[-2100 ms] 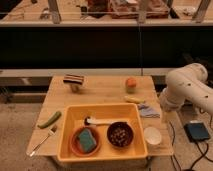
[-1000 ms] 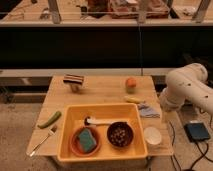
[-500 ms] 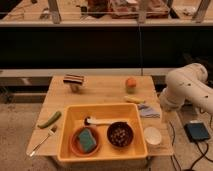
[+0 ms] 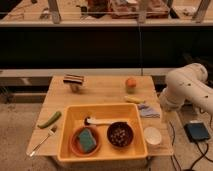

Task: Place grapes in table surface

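The grapes (image 4: 120,134), small dark reddish-brown berries, lie in a dark maroon bowl (image 4: 111,141) at the right end of a yellow tub (image 4: 100,108). The tub stands at the front of the table surface (image 4: 102,92), a light tan wooden top. My white arm (image 4: 184,90) is folded up just off the table's right edge, well away from the grapes. The gripper points down below the arm's wrist and shows only faintly. It is open and holds nothing.
In the tub, an orange bowl with a teal sponge (image 4: 86,141) and a white brush (image 4: 98,121). On the table: an orange fruit (image 4: 131,82), a yellow piece (image 4: 134,99), a blue cloth (image 4: 148,111), a white cup (image 4: 152,135), a green vegetable (image 4: 50,119), a fork (image 4: 42,140), a striped block (image 4: 74,81).
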